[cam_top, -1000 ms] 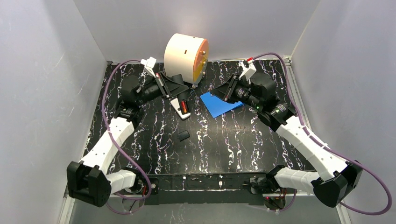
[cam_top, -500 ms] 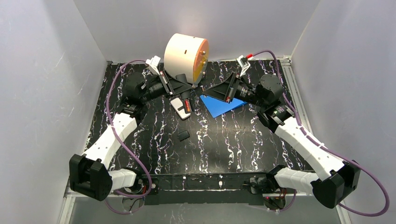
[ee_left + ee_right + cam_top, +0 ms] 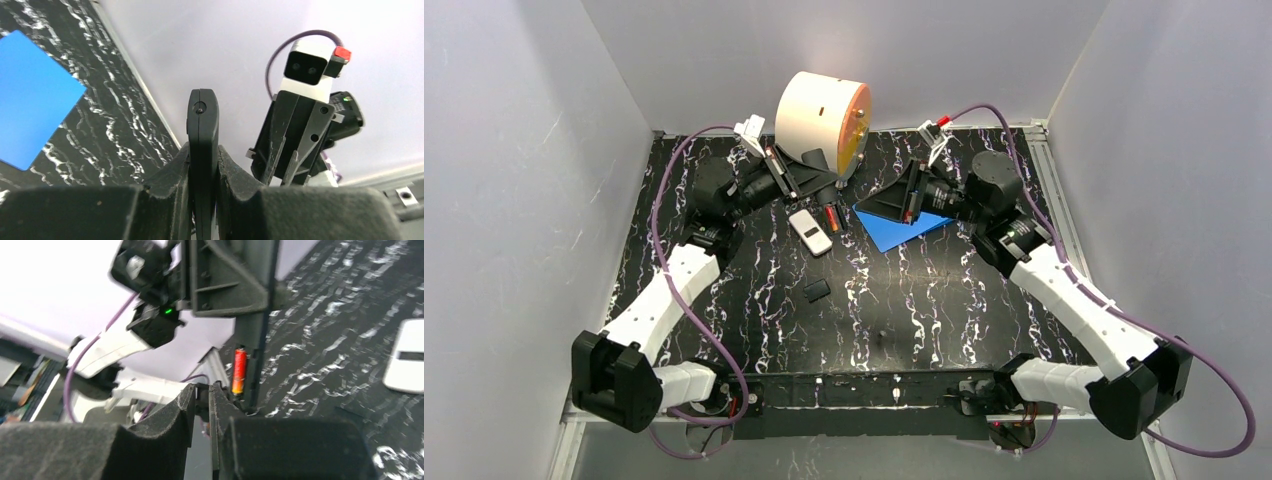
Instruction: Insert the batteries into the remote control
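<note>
Dark remote (image 3: 202,115) is pinched edgewise in left hand (image 3: 203,150). At its 3 o'clock, right hand (image 3: 202,387) is nearly pressed together; whether anything is held cannot be told.

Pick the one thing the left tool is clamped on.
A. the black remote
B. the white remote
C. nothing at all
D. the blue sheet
A: the left wrist view shows the left tool shut on the black remote, held edge-on between its fingers, while the white remote lies apart from it.

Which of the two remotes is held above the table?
The black remote, gripped by the left hand; the white remote lies on the table.
</note>
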